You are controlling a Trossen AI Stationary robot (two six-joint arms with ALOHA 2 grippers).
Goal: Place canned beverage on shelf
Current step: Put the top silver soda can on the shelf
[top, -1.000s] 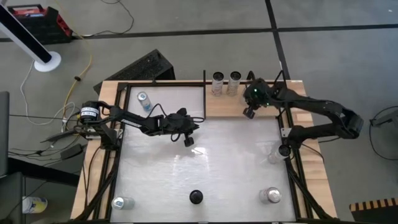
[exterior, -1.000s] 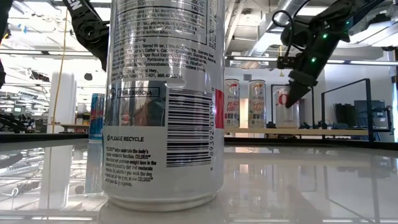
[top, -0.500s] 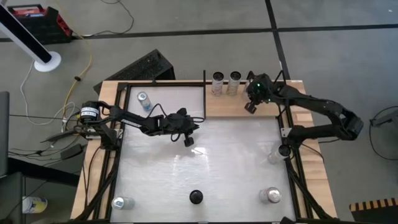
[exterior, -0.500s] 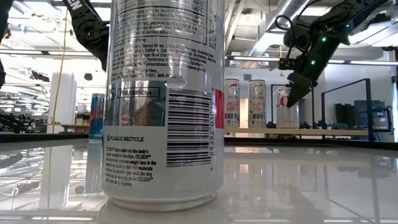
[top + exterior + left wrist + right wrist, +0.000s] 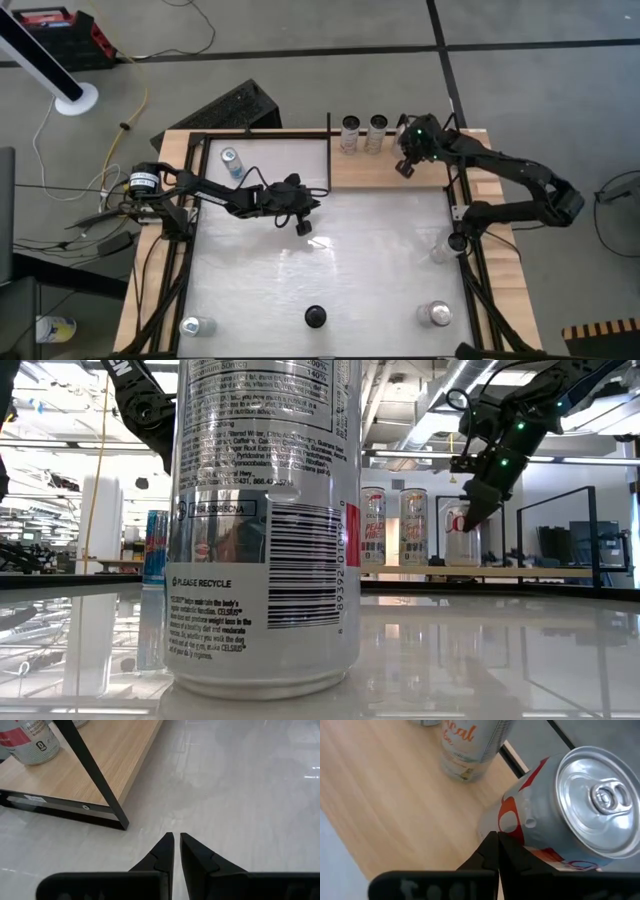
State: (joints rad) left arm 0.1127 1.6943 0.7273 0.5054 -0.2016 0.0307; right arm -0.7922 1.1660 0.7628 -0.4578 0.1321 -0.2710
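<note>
The glossy white desk (image 5: 330,270) sits in a pale wood border with black rod framing, on a grey floor crossed by dark seams; the low view looks across it into a bright room with ceiling pipes. At the desk's far edge lies the shelf (image 5: 385,168), a light-wood plank edged by thin black rods. Two cans (image 5: 363,133) stand side by side on it. The right arm reaches over the shelf, its right gripper (image 5: 406,167) just beside those two cans. The right wrist view, more clearly than the overhead one, shows a third can (image 5: 570,810), silver with red markings, standing on the wood right at the fingers (image 5: 490,851), which are pressed together against its side, not around it. In the low view this can (image 5: 460,532) stands upright on the shelf beneath the gripper. The left gripper (image 5: 303,226) hangs over the desk's middle, fingers (image 5: 165,852) clenched on nothing, near the shelf's corner. A large can (image 5: 265,525) fills the low view's foreground.
</note>
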